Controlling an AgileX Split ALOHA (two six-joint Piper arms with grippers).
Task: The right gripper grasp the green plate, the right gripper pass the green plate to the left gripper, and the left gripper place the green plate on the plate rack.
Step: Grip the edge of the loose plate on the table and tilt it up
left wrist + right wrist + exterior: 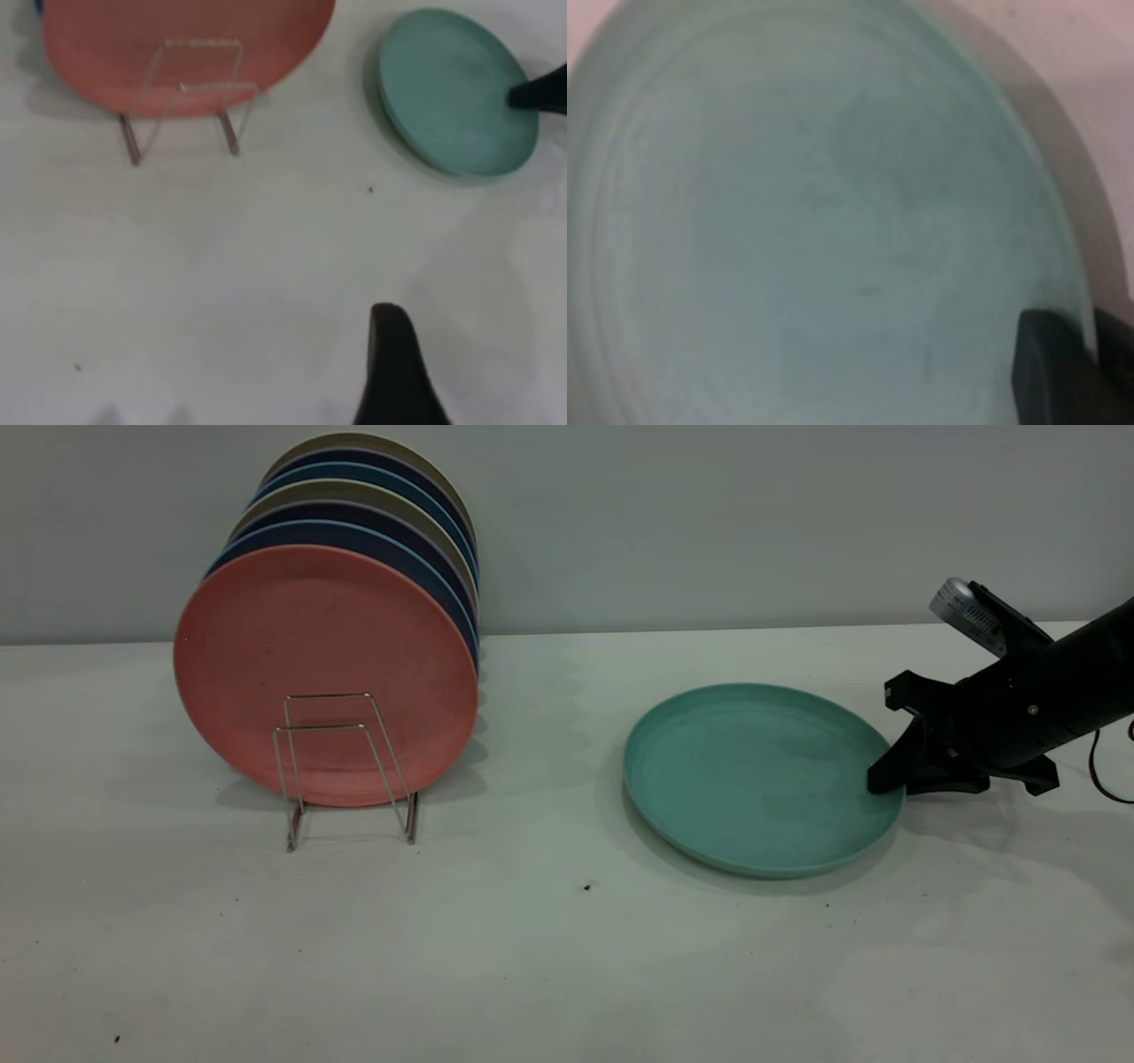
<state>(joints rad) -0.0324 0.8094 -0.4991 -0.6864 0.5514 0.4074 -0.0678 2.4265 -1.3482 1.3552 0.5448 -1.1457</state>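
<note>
The right arm, thick and black, enters from the right edge of the exterior view at mid-height and slopes down toward the centre. A silvery cylinder sits on top near the wrist, and a thin cable loops at the far right edge. The right gripper (pixel 886 779) points left and down, one tapering finger above and one lower. In the right wrist view, two dark fingers show at the lower right corner. In the left wrist view, one black finger of the left gripper (pixel 394 372) rises from the bottom edge.
</note>
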